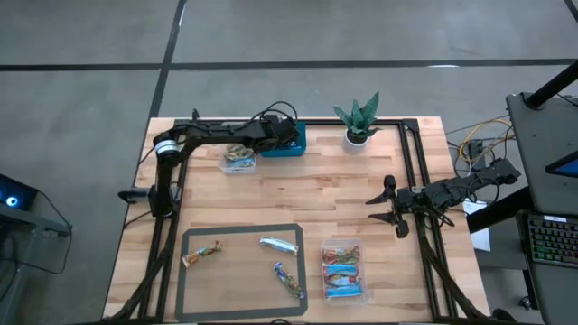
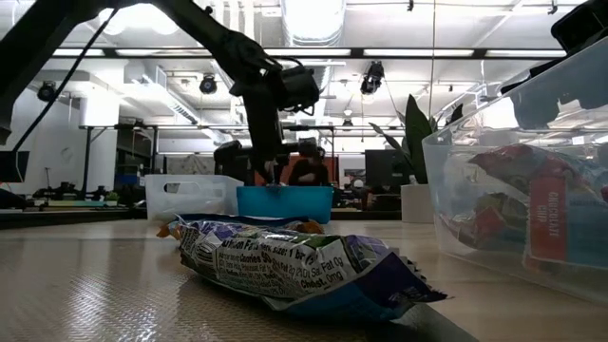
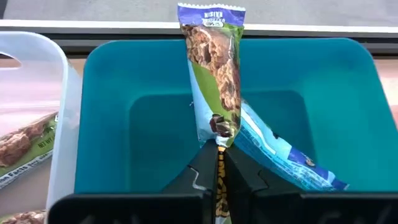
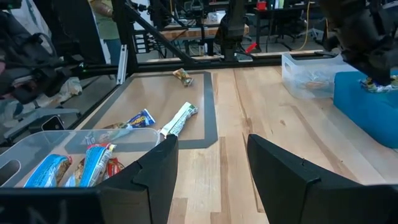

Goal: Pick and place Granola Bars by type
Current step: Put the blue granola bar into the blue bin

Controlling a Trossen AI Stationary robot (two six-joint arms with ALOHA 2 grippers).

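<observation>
The counter (image 1: 316, 194) is pale planked wood with a smooth, matt finish. The granola bars (image 1: 279, 244) wear glossy, crinkled foil-like wrappers. The teal bin (image 3: 323, 81) is smooth, opaque plastic; the tubs (image 1: 344, 269) are clear plastic. The fingers (image 4: 292, 174) look matt black.

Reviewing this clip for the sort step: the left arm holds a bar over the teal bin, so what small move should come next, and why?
Probably open the jaws. The left gripper is shut on a green-wrapped granola bar above the teal bin, where a blue bar already lies. The right gripper waits open near the table's right edge.
</observation>
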